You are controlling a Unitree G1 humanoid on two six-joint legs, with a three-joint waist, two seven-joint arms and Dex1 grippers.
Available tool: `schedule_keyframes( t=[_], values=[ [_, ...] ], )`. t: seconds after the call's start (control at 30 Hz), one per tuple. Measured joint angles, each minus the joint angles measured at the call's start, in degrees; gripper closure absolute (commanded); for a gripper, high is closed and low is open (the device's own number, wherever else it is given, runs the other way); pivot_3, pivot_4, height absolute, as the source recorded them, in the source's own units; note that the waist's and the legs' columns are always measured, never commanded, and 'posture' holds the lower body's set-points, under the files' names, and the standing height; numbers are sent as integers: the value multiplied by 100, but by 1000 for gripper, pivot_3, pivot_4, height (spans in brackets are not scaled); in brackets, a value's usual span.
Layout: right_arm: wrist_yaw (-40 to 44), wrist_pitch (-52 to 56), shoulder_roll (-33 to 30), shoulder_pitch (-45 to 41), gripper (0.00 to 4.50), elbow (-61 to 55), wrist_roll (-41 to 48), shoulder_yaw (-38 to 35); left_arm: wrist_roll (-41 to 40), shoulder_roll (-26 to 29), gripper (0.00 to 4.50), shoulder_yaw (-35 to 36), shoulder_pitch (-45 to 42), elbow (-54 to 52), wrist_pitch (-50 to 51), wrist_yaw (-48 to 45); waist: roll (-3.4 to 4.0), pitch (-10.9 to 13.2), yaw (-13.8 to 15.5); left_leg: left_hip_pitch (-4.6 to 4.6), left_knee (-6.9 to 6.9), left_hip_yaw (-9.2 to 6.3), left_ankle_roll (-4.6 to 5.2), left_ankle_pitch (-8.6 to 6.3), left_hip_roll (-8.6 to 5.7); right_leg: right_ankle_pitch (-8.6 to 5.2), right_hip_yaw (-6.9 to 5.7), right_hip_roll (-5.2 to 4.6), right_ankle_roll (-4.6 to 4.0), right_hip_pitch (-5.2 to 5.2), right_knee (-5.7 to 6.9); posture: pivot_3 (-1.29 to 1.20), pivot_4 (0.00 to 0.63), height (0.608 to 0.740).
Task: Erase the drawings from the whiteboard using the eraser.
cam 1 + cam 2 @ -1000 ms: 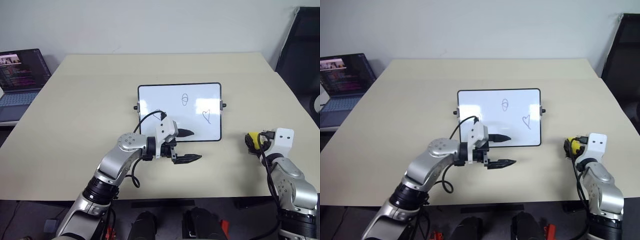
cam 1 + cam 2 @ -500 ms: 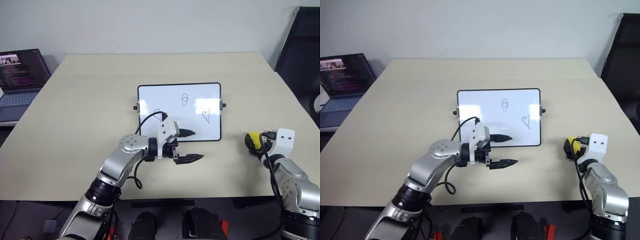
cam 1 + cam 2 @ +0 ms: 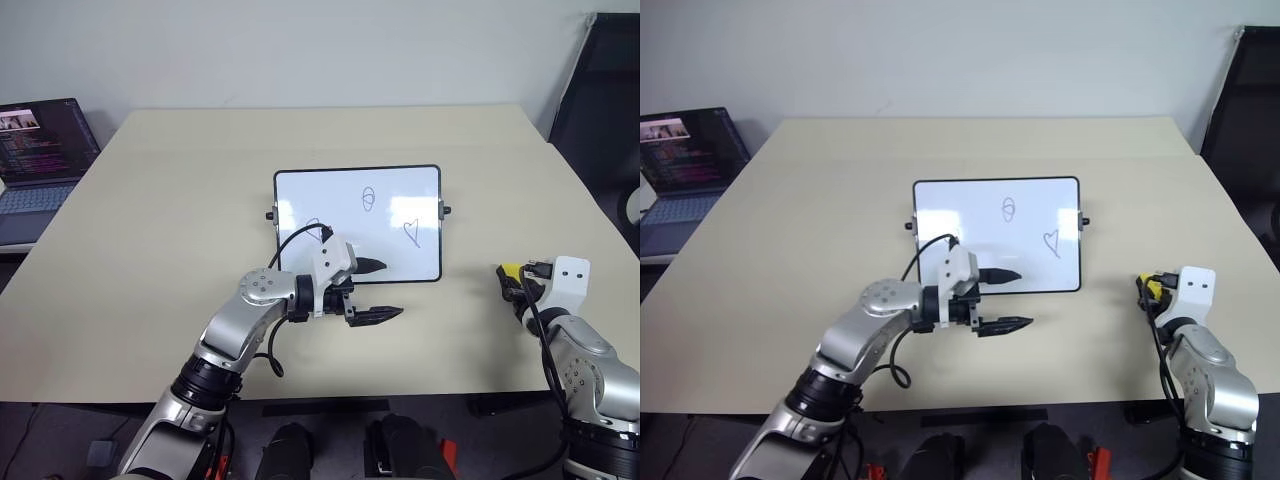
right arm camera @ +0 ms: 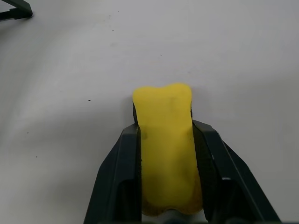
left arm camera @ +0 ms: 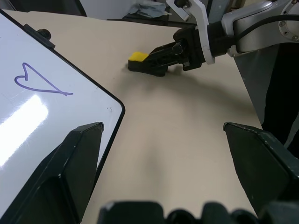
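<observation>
**Eraser clamped at the table's right side; board unwiped**

The right gripper (image 4: 166,158) is clamped on the eraser (image 4: 166,140): one black finger presses each long side of the yellow block, which is pinched narrower where they bear on it. Its far end projects past the fingertips. The eraser's underside sits on or just above the table (image 3: 150,230); which cannot be told. In the head views this gripper and eraser (image 3: 510,272) are at the near right of the table, well apart from the whiteboard (image 3: 400,190).

The left gripper (image 3: 378,290) stands with its fingers apart, pointing right, at the whiteboard's near edge. One finger (image 3: 372,265) lies over the board's near margin; the other (image 3: 375,315) is over bare table just nearer.

The whiteboard stands tilted at mid-table. The drawings (image 3: 368,198) are all in place: an oval with a line through it toward the far edge, a heart at right, a fainter outline at left. A laptop (image 3: 40,160) stands open at far left.
</observation>
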Motion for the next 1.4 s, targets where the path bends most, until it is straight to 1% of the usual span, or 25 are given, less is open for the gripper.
schedule_keyframes(
  t=[0.13,0.27,0.33,0.47,0.53,0.67,0.83,0.93,1.1,1.2,1.4],
  values=[
    [-72,-7,8,-17,3371,-14,-42,23,11,-1,0,0,-11,5,-5,6,0,0,0,0,0,0,0,0,0,0,0,0,0,0,0,0,150,740],
    [5,-241,5,34,3371,-117,-92,126,145,-22,0,0,-57,43,-78,97,0,0,0,0,0,0,0,0,0,0,-1,0,0,0,-1,0,150,740],
    [14,-500,21,70,3371,-182,-184,193,379,-79,0,-1,-63,134,-258,331,0,0,0,0,0,0,0,0,0,0,0,0,1,0,-1,0,150,740],
    [83,-1007,25,104,3371,-398,-350,428,949,-246,0,38,-125,493,-424,1157,-1,0,-3,1,0,0,0,0,0,1,1,0,2,0,0,0,150,740],
    [115,-1167,69,112,3371,-465,-389,529,1276,-236,0,12,-120,559,-517,1446,-2,1,-6,1,-1,0,0,0,0,1,1,0,2,0,-2,0,150,740],
    [94,-1317,293,104,3371,-466,-481,719,1678,-257,0,1,-100,685,-788,1780,-2,1,-5,0,0,0,0,0,1,1,0,-1,3,-1,-1,0,150,740],
    [40,-1414,495,-49,3371,-459,-533,1005,2011,-303,0,-76,-117,776,-1062,1915,-2,1,-6,1,0,0,0,0,0,2,1,-1,3,-1,1,0,150,740],
    [8,-1484,586,-307,3371,-380,-569,1129,2081,-334,0,-75,-184,1007,-1155,1923,-2,1,-7,1,1,0,0,0,0,2,-1,-1,4,-1,1,0,150,740],
    [51,-1627,601,-493,3371,-176,-699,1265,2127,-341,0,-40,-303,1078,-1274,1903,-2,1,-2,-3,0,0,0,0,-1,3,0,-2,5,-2,-3,0,150,740],
    [150,-1877,649,-703,3371,49,-762,1427,2132,-356,0,-39,-312,1162,-1306,1894,-2,1,-21,2,1,1,0,0,0,3,1,-1,5,-2,2,0,150,740],
    [390,-2567,937,-1258,3371,863,-999,1995,2149,-441,0,-41,-450,1336,-1396,1874,-2,1,-18,1,2,0,0,0,2,4,0,2,5,-2,2,0,150,740]
  ],
)
